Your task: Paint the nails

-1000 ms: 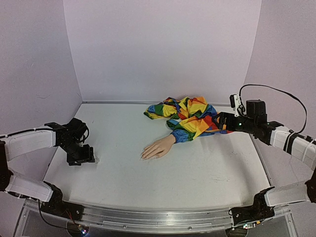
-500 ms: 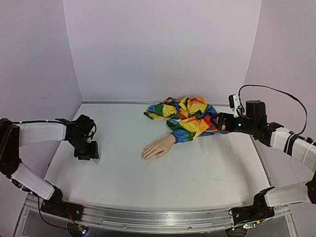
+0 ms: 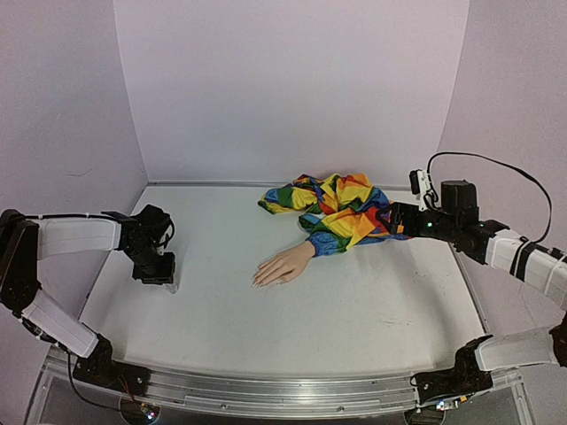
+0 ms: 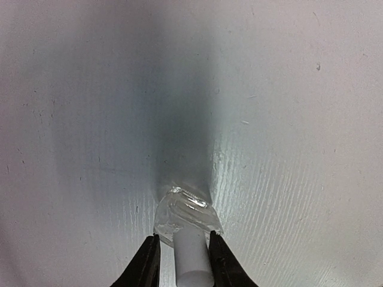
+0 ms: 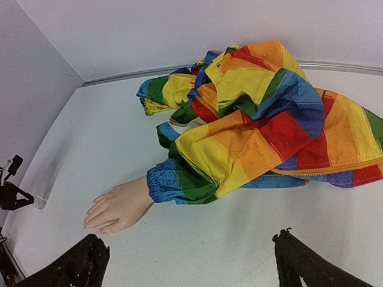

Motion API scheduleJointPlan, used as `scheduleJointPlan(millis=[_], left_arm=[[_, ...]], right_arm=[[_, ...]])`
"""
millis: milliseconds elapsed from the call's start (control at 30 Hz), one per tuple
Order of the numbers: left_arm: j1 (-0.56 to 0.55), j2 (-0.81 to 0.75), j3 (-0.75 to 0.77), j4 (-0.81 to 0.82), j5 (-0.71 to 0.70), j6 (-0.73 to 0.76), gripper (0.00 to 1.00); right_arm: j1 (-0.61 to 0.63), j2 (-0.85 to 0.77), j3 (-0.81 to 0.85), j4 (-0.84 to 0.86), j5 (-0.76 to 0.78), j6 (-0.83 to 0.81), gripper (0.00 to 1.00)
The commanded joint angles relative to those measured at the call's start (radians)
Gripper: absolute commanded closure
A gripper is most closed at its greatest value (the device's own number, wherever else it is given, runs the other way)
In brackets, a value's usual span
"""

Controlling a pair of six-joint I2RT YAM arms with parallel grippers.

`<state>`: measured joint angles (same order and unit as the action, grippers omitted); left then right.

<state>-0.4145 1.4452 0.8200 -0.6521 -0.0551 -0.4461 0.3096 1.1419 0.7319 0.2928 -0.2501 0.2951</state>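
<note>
The peach mannequin hand lies palm down mid-table. Its nails point left and are too small to make out. A rainbow patchwork sleeve covers its wrist. My left gripper reaches down over a small clear bottle at the table's left. Its jaws stand narrow around the bottle's white cap. The right finger touches the cap and a thin gap shows on the left. My right gripper hangs wide open above the sleeve's right end, holding nothing.
Lilac walls enclose the white table on the left, back and right. The bunched sleeve fabric spreads toward the back right corner. A metal rail runs along the near edge between the arm bases.
My left gripper has shifted right and slightly back to the bottle, and its jaws have narrowed around the cap. The right arm has hardly moved and stays open.
</note>
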Motion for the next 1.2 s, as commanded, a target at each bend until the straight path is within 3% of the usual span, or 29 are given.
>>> scheduleJointPlan(millis=[0,300,400,667,900,1000,1167], left_arm=[[-0.004,0.01,0.049,0.025,0.005,0.013,0.74],[-0.005,-0.017,0.063,0.021,0.051,0.041,0.95],[-0.015,-0.058,0.078,0.023,0.145,0.064,1.0],[-0.143,-0.112,0.184,0.08,0.386,0.077,1.0],[-0.268,-0.085,0.239,0.304,0.599,0.119,1.0],[-0.33,-0.055,0.282,0.344,0.711,0.212,1.0],[-0.443,-0.085,0.288,0.354,0.742,0.528,1.0]], right_arm=[[0.015,0.002,0.012,0.04,-0.017,0.012,0.02],[0.049,0.04,0.019,0.027,0.003,0.021,0.02],[0.075,0.065,0.018,0.022,-0.002,0.019,0.02],[0.219,0.118,-0.081,0.235,-0.16,-0.003,0.02],[0.409,0.273,0.025,0.329,-0.327,-0.055,0.02],[0.449,0.34,0.07,0.38,-0.452,-0.039,0.02],[0.459,0.405,0.108,0.476,-0.643,0.035,0.02]])
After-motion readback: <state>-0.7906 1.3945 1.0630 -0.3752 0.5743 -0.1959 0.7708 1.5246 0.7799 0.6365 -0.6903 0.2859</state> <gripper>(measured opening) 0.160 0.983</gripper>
